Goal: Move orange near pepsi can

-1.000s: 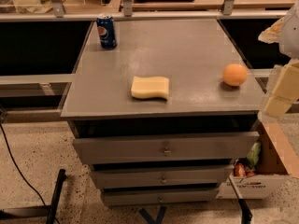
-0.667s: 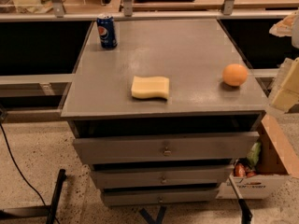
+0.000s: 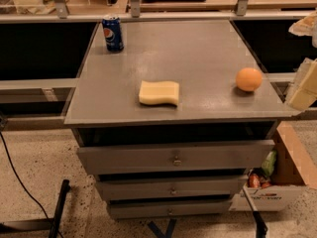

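The orange (image 3: 248, 79) sits on the grey cabinet top (image 3: 198, 58) near its right edge. The pepsi can (image 3: 113, 33) stands upright at the far left corner of the top, well apart from the orange. My gripper (image 3: 303, 89) shows as pale cream shapes at the right edge of the view, just right of the orange and off the side of the cabinet. It touches nothing that I can see.
A pale yellow sponge (image 3: 159, 93) lies near the front middle of the top. The cabinet has several drawers (image 3: 173, 157) below. A cardboard box (image 3: 285, 177) with items stands on the floor at the right. A railing (image 3: 148, 14) runs behind.
My gripper at the right edge has shifted slightly to the right. The orange, can and sponge have not moved.
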Available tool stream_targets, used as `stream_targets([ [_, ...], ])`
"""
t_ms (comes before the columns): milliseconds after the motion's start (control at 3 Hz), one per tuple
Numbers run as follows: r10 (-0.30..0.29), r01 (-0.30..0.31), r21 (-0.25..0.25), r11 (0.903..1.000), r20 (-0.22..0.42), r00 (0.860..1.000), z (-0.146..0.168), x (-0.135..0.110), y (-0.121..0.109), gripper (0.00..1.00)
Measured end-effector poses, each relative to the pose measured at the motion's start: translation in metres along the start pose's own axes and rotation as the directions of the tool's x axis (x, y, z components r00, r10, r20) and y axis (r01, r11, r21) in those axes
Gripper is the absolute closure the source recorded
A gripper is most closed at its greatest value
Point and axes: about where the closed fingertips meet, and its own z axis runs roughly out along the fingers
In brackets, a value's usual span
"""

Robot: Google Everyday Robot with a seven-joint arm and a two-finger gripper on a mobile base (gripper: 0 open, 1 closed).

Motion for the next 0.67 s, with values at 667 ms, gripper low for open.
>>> stream_targets([
  [667, 0.032, -0.033, 0.007, 0.9994, 0.038, 0.999, 0.029, 0.014, -0.017, 0.00],
])
